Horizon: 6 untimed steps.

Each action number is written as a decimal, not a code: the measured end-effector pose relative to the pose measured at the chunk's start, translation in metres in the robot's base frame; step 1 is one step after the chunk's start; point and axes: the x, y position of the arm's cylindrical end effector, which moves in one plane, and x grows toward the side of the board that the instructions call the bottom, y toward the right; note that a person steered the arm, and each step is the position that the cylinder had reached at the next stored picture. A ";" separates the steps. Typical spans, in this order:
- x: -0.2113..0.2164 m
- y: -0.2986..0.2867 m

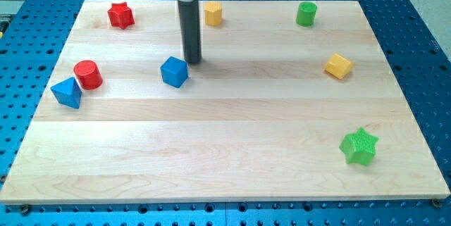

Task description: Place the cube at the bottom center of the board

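The blue cube (174,71) sits on the wooden board (225,162), left of centre in its upper half. My tip (192,61) stands on the board just to the upper right of the blue cube, very close to its top right corner; I cannot tell whether it touches. The dark rod rises straight up from there to the view's top edge.
A red star (120,15), a yellow block (213,13) and a green cylinder (306,13) lie along the top. A red cylinder (88,74) and a blue triangular block (67,93) are at the left. A yellow block (338,65) and a green star (359,146) are at the right.
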 end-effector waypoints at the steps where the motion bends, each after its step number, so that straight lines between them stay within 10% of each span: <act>1: 0.108 0.000; 2: 0.174 0.020; 4: 0.087 -0.065; 5: 0.156 -0.070; 6: 0.134 -0.053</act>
